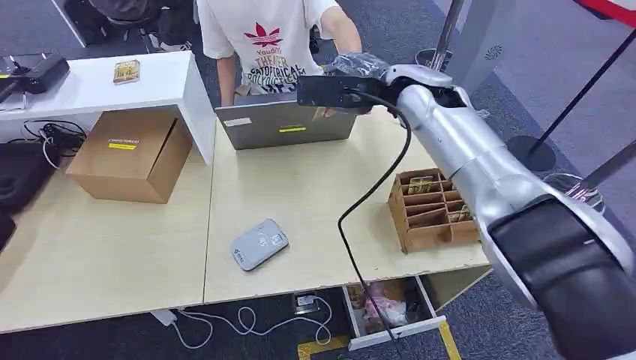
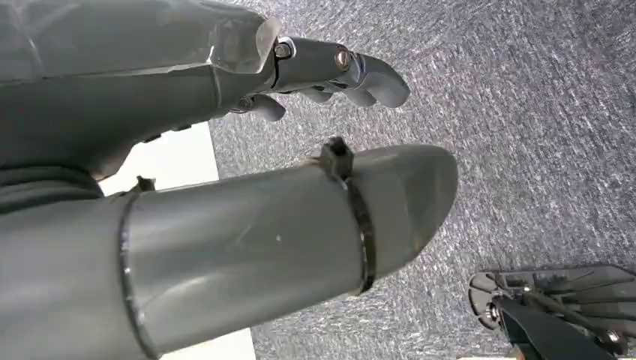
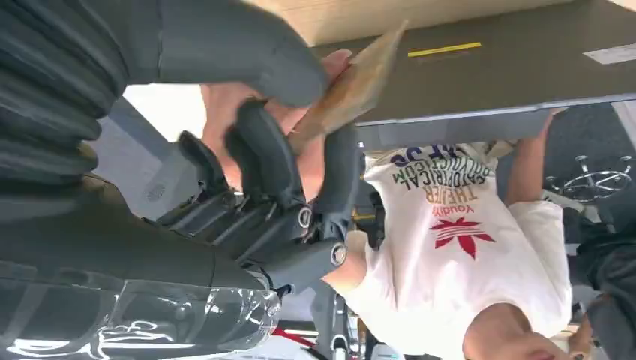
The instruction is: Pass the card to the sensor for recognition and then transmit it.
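Right hand (image 3: 277, 150) extended over the far edge of the table (image 1: 315, 187), pinching the card (image 3: 352, 86) between thumb and fingers.

Card tilted, held above the open grey laptop (image 1: 289, 124), with a person's hand (image 3: 225, 120) right behind it, touching the card; person in a white printed T-shirt (image 1: 262, 37) standing across the table. Grey sensor (image 1: 259, 244) lying flat on the table, well apart from the card, near the front edge. Compartmented cardboard tray (image 1: 431, 210) beside the right arm. Cardboard box (image 1: 131, 154) on the table's left part. Left hand (image 2: 330, 71) hanging over grey carpet, fingers loosely curled, grasping nothing.
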